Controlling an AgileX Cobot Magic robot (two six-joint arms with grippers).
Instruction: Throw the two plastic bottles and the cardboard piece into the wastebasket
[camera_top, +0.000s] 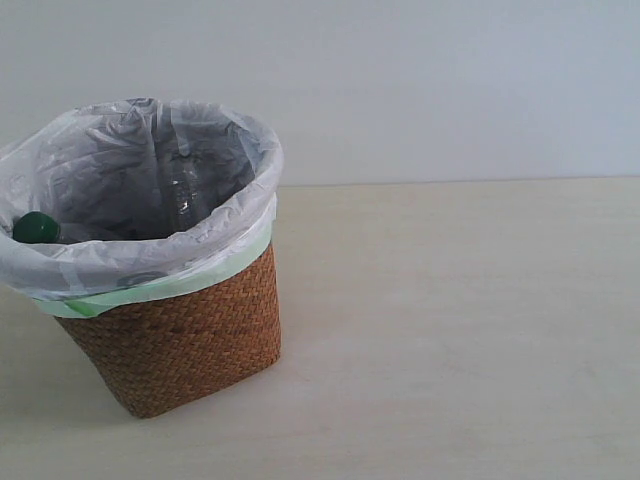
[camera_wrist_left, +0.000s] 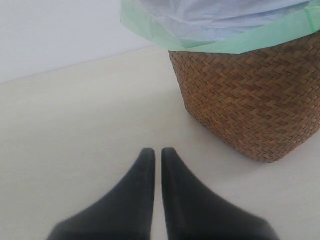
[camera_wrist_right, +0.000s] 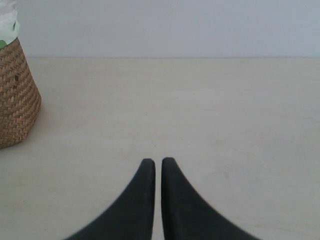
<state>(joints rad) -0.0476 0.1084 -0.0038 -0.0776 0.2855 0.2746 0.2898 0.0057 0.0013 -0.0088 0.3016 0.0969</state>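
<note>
Round brown woven wicker wastebasket (camera_top: 190, 345) upright on pale beige tabletop (camera_top: 450, 340), at left of exterior view. Lined with translucent white plastic bag (camera_top: 130, 265), crinkled, folded out over the rim; pale green band (camera_top: 215, 268) of the bag just under the fold, against the weave. Small dark green round bottle cap (camera_top: 37, 228) inside the wastebasket, at its left inner side, just below rim level, against the bag. Faint clear plastic bottle shape (camera_top: 185, 190) against the far inner wall of the bag; label not readable, too blurred to tell more. Deeper contents hidden by the near rim. Plain pale grey wall (camera_top: 450, 90) behind. Left claw (camera_wrist_left: 157, 152): two black tapered fingers (camera_wrist_left: 140, 190) drawn nearly together, only a thin slit between the tips, gripping nothing, well above the tabletop. Wastebasket near it, apart, not touching; weave, green band and bag edge sharp in left wrist view. Right claw (camera_wrist_right: 158, 162): same pose, black fingers narrowed to a slit, gripping nothing, over the tabletop. Wastebasket only partly in right wrist view, at the frame edge, well apart from right claw. Neither claw touches the tabletop.
</note>
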